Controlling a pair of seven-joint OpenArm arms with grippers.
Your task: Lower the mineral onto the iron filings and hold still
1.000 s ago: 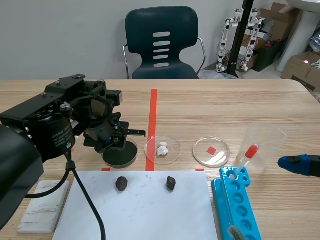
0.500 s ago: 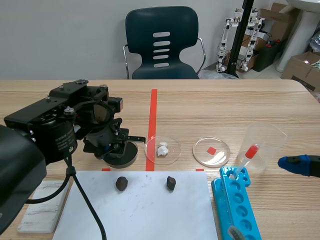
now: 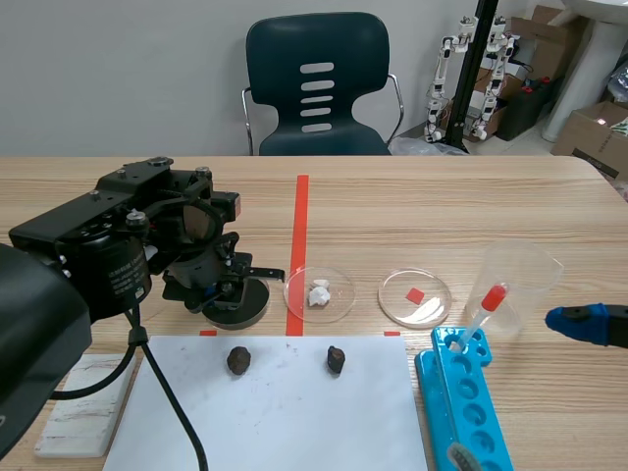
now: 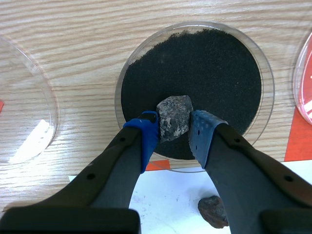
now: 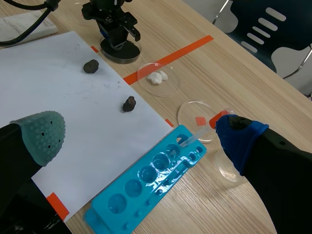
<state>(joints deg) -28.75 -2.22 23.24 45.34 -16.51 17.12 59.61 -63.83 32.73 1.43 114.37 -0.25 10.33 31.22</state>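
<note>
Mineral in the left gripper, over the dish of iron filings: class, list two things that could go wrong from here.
1. The left gripper pinches the mineral only at its pad tips; pressing into the iron filings might twist it loose.
2. The mineral sits close to the near side of the dish, so a finger could catch the rim and spill filings onto the white paper.

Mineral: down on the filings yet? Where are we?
Done: left gripper is shut on the mineral, over the dish of iron filings. In hand: touchdown; the mineral looks level with the filings' surface, but contact cannot be confirmed. To do: hold still.
</note>
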